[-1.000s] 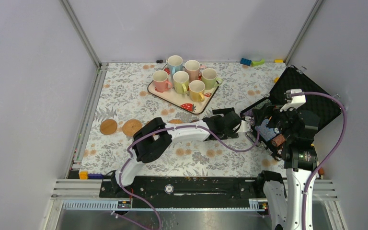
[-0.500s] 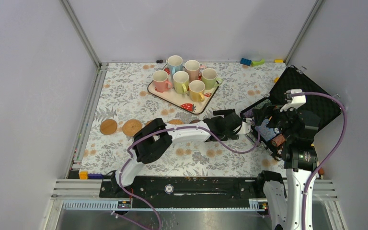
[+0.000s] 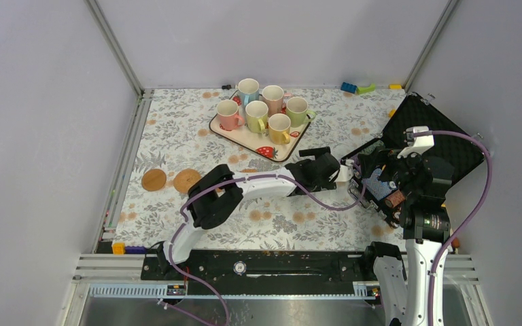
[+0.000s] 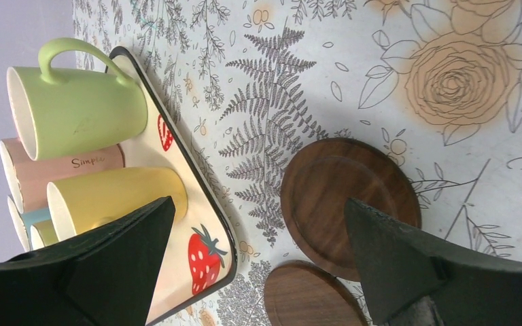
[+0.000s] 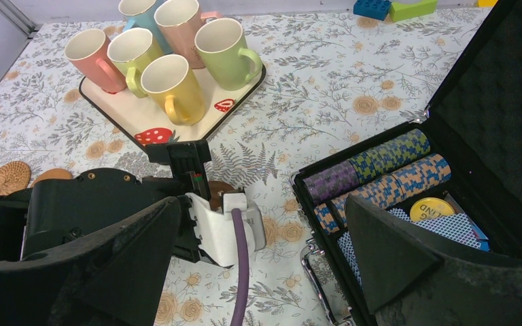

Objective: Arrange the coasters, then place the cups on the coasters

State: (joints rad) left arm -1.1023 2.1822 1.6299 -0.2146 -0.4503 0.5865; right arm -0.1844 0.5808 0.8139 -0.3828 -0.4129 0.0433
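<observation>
Left end effector: jaws apart, advanced over dark brown coaster; pickup likely next.
Right end effector: apart, empty.
Cups: on strawberry-print tray.

We note white links and black joint housings on the left arm and the right arm, a purple cable looping along each. The left tool and right tool have broad matte-black wedge fingers.
</observation>
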